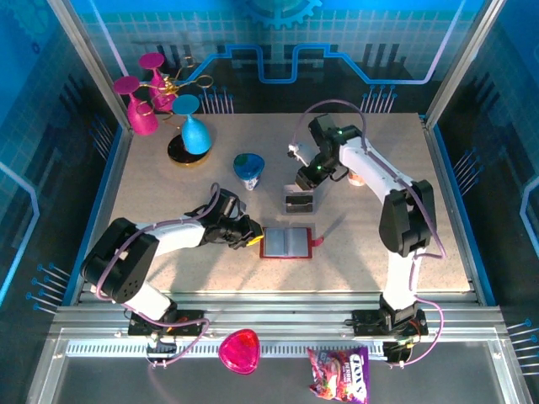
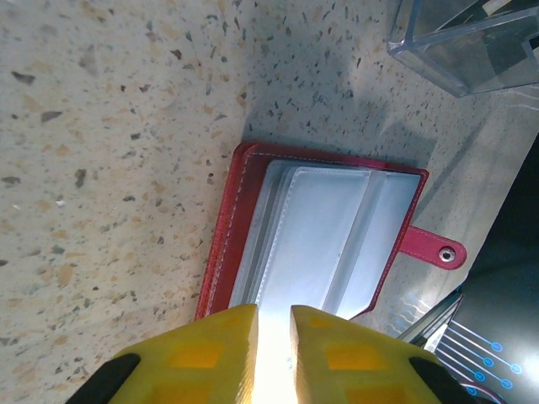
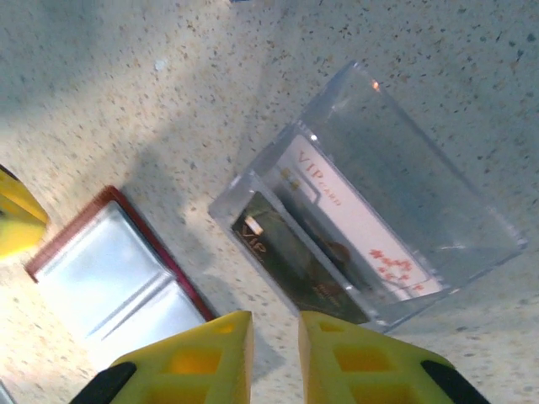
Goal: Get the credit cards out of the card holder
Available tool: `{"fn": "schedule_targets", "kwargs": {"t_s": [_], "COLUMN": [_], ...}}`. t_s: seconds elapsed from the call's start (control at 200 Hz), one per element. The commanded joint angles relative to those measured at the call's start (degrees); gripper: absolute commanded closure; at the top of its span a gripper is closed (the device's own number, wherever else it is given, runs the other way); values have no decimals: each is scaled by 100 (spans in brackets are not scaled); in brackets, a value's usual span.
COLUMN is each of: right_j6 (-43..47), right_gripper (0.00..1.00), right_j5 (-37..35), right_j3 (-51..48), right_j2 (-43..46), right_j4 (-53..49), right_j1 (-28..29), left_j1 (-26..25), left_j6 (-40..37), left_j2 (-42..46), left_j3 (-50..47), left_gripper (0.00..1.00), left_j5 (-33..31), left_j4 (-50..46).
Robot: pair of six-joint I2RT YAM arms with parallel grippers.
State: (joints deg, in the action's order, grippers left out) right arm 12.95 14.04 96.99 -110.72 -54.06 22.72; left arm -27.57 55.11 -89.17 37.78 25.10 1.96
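The card holder point(image 1: 286, 242) lies open on the table, dark red with pale grey pockets point(image 2: 328, 219) and a red snap tab point(image 2: 438, 251). Its pockets show only grey. My left gripper point(image 1: 254, 240) sits low over its left edge, fingertips point(image 2: 272, 310) a narrow gap apart over the grey lining. The credit cards stand in a clear plastic box point(image 1: 299, 202): a dark card point(image 3: 295, 261) and a pale VIP-printed card point(image 3: 354, 219). A blue card is out of view. My right gripper point(image 1: 303, 179) hovers above the box, narrowly open point(image 3: 275, 318), holding nothing.
A blue cup point(image 1: 248, 166) stands left of the clear box. Pink and blue goblets point(image 1: 160, 97) on a gold stand occupy the back left corner. A pink heart dish point(image 1: 240, 351) and a snack bag point(image 1: 339, 374) lie on the front ledge.
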Motion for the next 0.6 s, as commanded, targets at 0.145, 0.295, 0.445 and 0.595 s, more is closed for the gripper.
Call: {"fn": "schedule_targets", "kwargs": {"t_s": [0.145,0.295,0.445,0.595], "right_j6": [-2590,-3519,-4159,-4380], "right_gripper": [89,93,96,94], "right_j5": [810,879,970,970], "right_j3": [-1661,-2516,-2901,-3283], "right_j2": [853,1290,1444,1571], "right_j4": [1789,2512,2622,2893], "right_j1": [213,377,480,708], "left_j1": [-10,-51,-84,-146], "left_j6": [-85,-96,-108,-110], "left_j2": [-213,-307,-395,-439], "left_j3": [57,47,10,-9], "left_gripper": [85,87,88,89], "left_j5": [230,218,187,129], "left_j4": [160,168,172,150]}}
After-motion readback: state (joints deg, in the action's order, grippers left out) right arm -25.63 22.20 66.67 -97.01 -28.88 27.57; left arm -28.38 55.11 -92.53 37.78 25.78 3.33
